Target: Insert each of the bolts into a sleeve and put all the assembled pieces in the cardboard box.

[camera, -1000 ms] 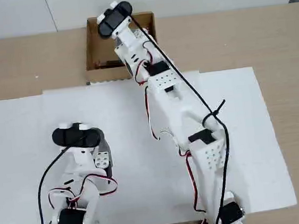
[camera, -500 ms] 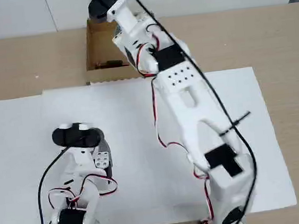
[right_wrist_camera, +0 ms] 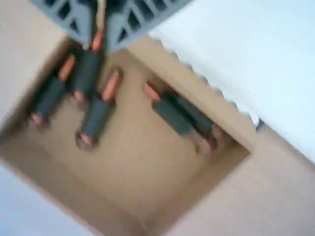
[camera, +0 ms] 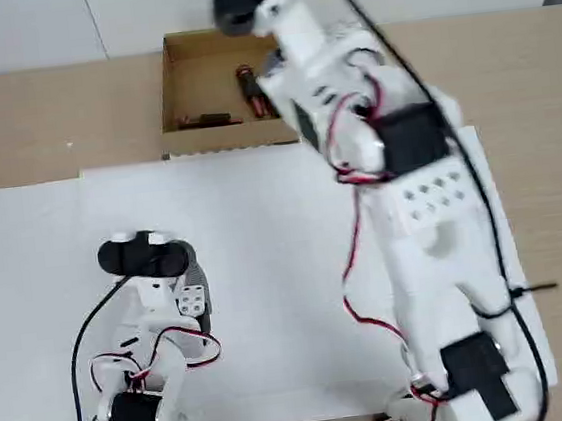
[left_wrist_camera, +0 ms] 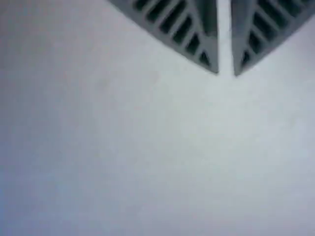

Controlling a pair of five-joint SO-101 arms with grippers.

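The cardboard box (camera: pixel 178 72) stands at the table's far edge, and its floor (right_wrist_camera: pixel 147 167) is seen from above in the right wrist view. Several assembled pieces lie in it, dark sleeves with orange bolt ends: one (right_wrist_camera: pixel 179 115) apart, others (right_wrist_camera: pixel 97 114) side by side. Two clusters show in the high view (camera: pixel 250 91) (camera: pixel 205 120). My right gripper (right_wrist_camera: pixel 101 35) hangs shut above the box with nothing in it, over one piece (right_wrist_camera: pixel 84 73). My left gripper (left_wrist_camera: pixel 225 73) is shut and holds nothing, close over the white paper (left_wrist_camera: pixel 147 157).
A large white paper sheet (camera: pixel 243 235) covers the table's middle. The right arm (camera: pixel 409 187) stretches from the near edge up past the box's right side. The left arm (camera: pixel 146 285) sits folded at the near left. Bare wood (camera: pixel 50 114) flanks the box.
The right arm has lifted and swung slightly to the right above the box, uncovering the pieces inside. The left arm has not moved.
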